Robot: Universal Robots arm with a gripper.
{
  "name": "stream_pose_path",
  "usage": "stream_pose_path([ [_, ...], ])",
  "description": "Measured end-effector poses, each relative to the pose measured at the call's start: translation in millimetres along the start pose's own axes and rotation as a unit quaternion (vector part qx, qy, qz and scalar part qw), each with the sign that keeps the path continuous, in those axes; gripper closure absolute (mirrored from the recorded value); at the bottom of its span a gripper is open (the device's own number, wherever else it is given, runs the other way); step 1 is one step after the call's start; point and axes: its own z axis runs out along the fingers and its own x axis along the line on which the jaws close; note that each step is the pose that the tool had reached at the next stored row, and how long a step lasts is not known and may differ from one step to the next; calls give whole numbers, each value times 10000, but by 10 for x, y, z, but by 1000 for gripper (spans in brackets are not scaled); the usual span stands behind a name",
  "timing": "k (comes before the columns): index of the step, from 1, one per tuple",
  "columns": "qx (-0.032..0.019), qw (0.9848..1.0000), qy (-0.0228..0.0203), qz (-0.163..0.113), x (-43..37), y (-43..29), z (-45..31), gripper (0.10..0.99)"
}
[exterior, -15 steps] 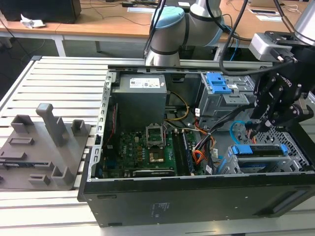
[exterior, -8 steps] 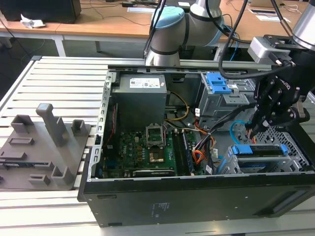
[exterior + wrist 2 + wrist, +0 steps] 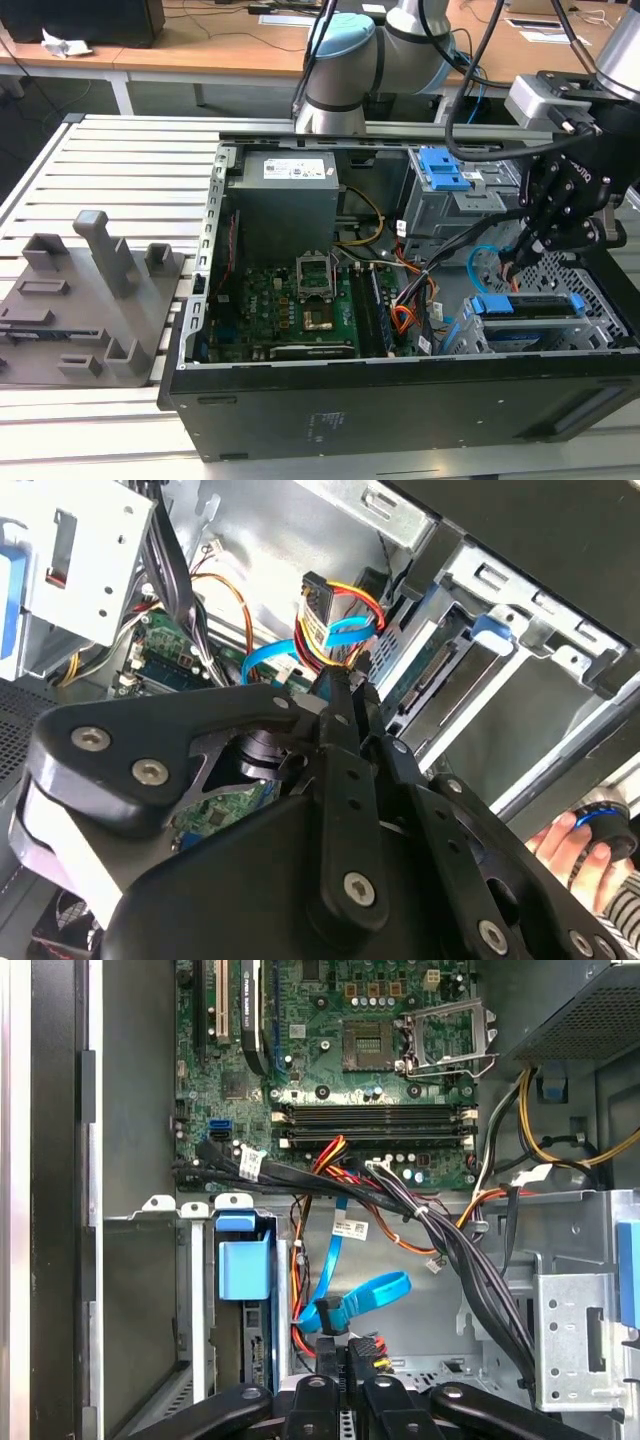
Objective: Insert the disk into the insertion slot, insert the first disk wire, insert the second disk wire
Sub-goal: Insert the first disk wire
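Note:
The disk, in its blue carrier frame, sits inside the insertion slot at the case's corner on the exterior view's right. In the first wrist view the carrier's blue tab stands in the grey bay. My gripper hangs just above the disk's back end. Its fingers are pressed together in both wire-side views: the gripper is shut on a disk wire with red, yellow and orange strands. A blue flat cable loops right beside it. The gripper points toward the disk.
The motherboard and power supply fill the case on the exterior view's left. A taller grey cage with a blue latch stands behind. A thick black cable bundle crosses close by. A person's hand shows outside the case.

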Motion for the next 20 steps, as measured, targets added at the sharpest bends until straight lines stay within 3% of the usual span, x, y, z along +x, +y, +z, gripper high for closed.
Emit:
stream_pose_path([
  [3, -9, 10000, 1, 1, -2, -58, -4, 925],
  [20, -9, 10000, 1, 1, 113, -61, 6, 925],
])
